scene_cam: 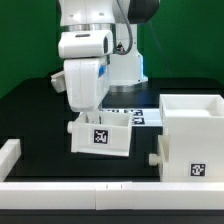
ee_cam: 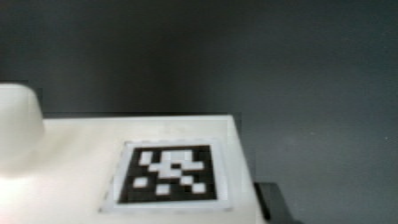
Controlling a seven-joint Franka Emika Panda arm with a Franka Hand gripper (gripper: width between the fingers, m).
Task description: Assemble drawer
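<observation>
White tray [scene_cam: 100,136] gripped by closed fingers, tag [ee_cam: 173,174] close-up in wrist view, housing [scene_cam: 192,138] only in exterior view

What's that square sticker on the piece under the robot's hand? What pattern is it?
A black-and-white blocky checker-like tag on the white tray, clearest in the wrist view.

Exterior view: bright, even overhead light; white plastic of the housing [scene_cam: 190,140] near washed out against the black table [scene_cam: 35,115]. Soft shadow under the tray [scene_cam: 100,135]. Low resolution, edges grainy. Wrist view: dimmer, soft focus; tag [ee_cam: 171,172] blurred, corners fuzzy.
</observation>
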